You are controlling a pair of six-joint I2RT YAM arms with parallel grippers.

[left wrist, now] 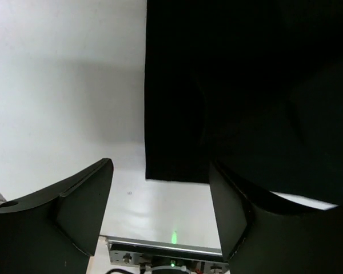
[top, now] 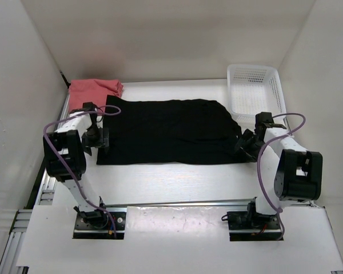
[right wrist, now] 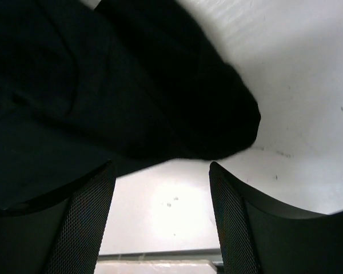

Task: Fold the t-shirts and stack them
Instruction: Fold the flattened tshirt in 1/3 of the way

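The plain black cloth t-shirt, spread flat mid-way across the white table, looks light and limp, so I judge its near corners the best hold for the left gripper and right gripper, both spread wide and empty.

— How many shirts did you count?
— Two that showed: one black shirt and one pink shirt.
— Baskets?
— One white basket.
— And the machine?
— Two arms, a left arm and a right arm, with one gripper apiece: the left gripper and the right gripper. Each showed two fingers, four in all.
— Anything else?
— One table and two purple cables, a left cable and a right cable.
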